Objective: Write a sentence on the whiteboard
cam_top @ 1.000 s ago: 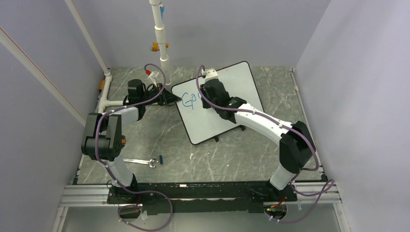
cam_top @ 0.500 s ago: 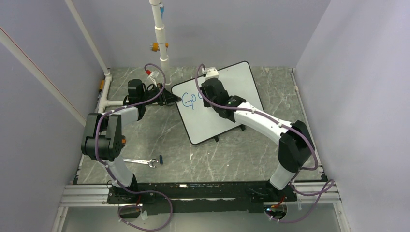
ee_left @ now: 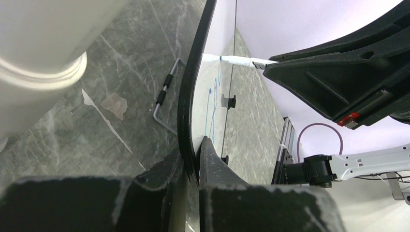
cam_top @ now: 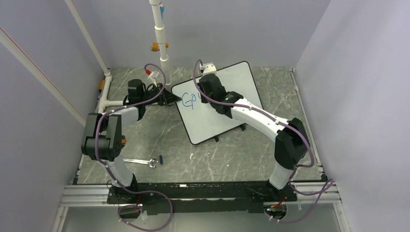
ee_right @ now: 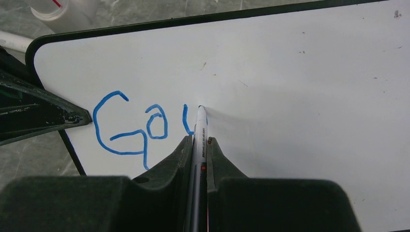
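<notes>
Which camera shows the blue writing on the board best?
Right wrist view: the blue writing is large, letters clear. The top view shows it tiny; the left wrist view sees the board edge-on, only faint blue strokes.

one whiteboard [cam_top: 209, 124], one marker [ee_right: 199, 124], one wrench [cam_top: 140, 161]

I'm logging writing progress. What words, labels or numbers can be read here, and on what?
"Go", blue handwriting, followed by one unfinished stroke: on the whiteboard.
Tiny print on the marker barrel: too small to read.
Nothing else is legible in any view.
</notes>
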